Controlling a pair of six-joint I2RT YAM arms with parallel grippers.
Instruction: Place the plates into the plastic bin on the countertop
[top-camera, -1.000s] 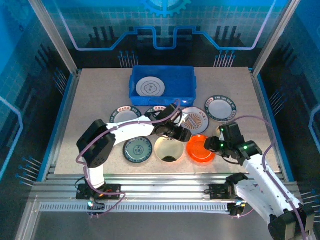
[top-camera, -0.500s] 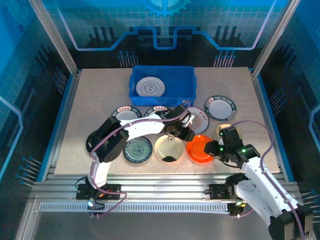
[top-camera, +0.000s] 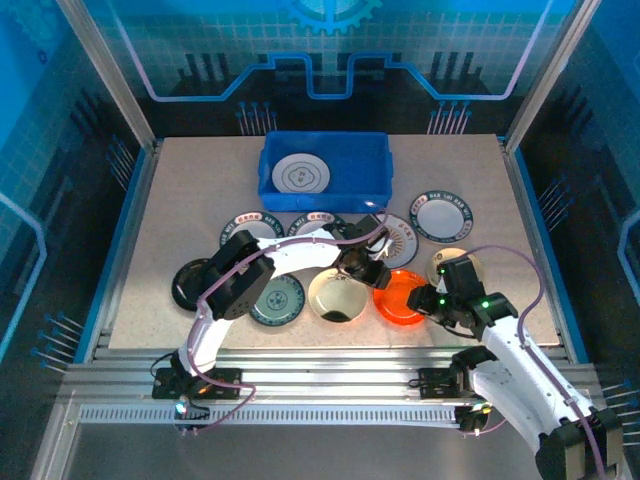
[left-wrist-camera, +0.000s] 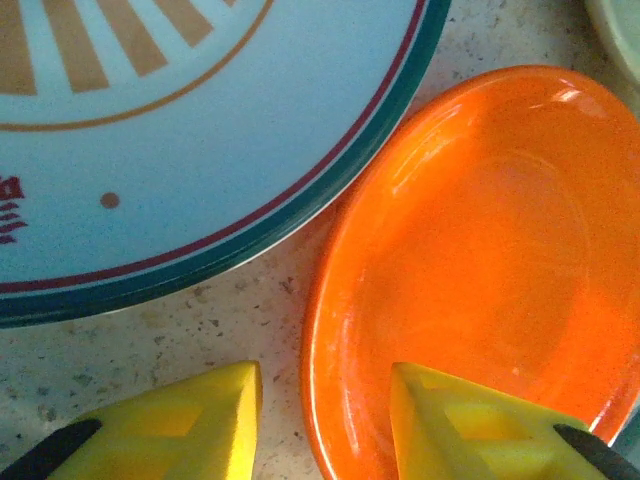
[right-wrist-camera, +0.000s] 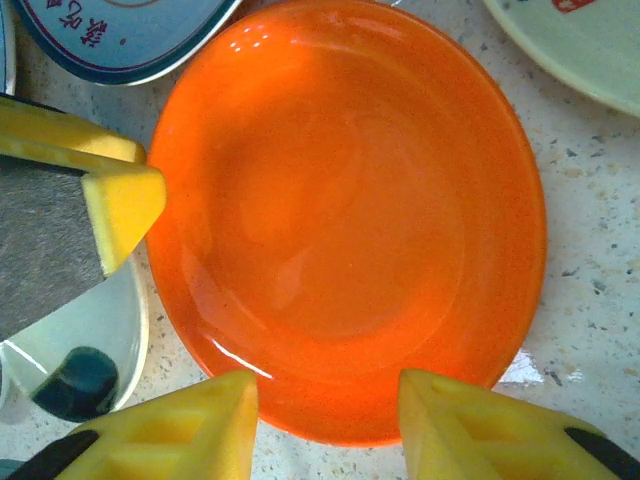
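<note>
Left claw: the left claw (top-camera: 370, 278) (left-wrist-camera: 325, 420) is spread open at the orange plate's left rim. One yellow finger (left-wrist-camera: 190, 425) is over bare table and the other is over the plate's inside.
Near-left corner: a dark plate (top-camera: 190, 283) lies apart from the rest.
Near edge, left of centre: a green patterned plate (top-camera: 275, 298) and a cream plate (top-camera: 335, 297) lie side by side. The left arm reaches over them.
Far edge, centre: the blue bin (top-camera: 325, 165) holds one white plate (top-camera: 301, 175).
Middle row: dark-rimmed white plates (top-camera: 250, 230) lie on the table (top-camera: 180, 190), and a striped plate (top-camera: 395, 238) (left-wrist-camera: 150, 120) lies just beside the orange one.
Orange plate: the orange plate (top-camera: 400, 297) (left-wrist-camera: 480, 270) (right-wrist-camera: 350, 220) lies flat near the near edge, between the two claws.
Right claw: the right claw (top-camera: 425, 298) (right-wrist-camera: 325, 420) is open, fingers at the plate's right rim.
Right side: a rimmed plate (top-camera: 443, 215) lies toward the far edge, and a cream one (top-camera: 450, 262) is partly behind the arm.
</note>
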